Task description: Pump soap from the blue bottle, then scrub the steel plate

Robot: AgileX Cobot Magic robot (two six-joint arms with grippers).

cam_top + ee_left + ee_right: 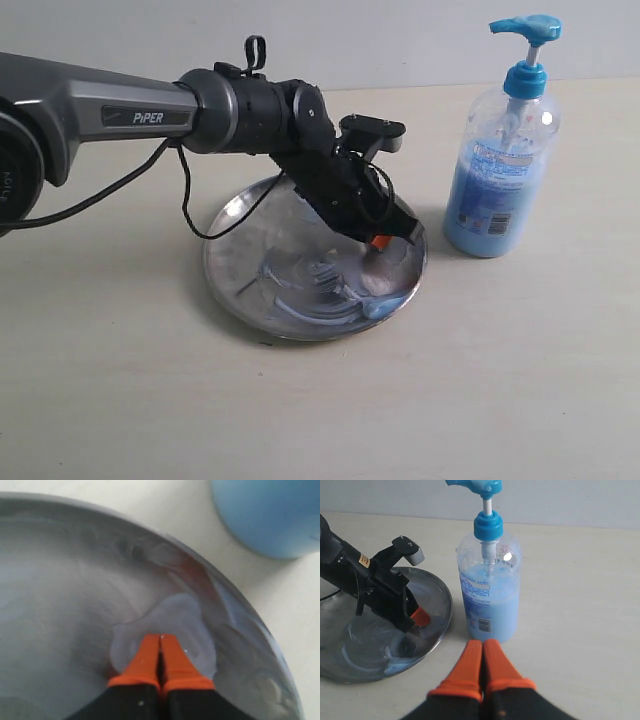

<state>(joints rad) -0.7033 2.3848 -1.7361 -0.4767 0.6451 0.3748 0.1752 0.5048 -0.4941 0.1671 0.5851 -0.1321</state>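
Observation:
The steel plate (225, 270) lies on the table, streaked with pale blue soap (385, 305) on its right side. My left gripper (380, 245) points down into the plate. In the left wrist view its orange fingers are shut (160, 637), with the tips in a pale soap blob (185, 615) near the rim of the plate (65, 590). The blue bottle (500, 180) stands upright just right of the plate, about half full. My right gripper (482, 642) is shut and empty, high over the table close in front of the bottle (490, 595). It is not in the exterior view.
The left arm's grey body and its black cable (190, 210) reach over the plate from the left. The bottle's base (270, 515) stands just beyond the plate rim. Bare beige table (500, 380) surrounds plate and bottle.

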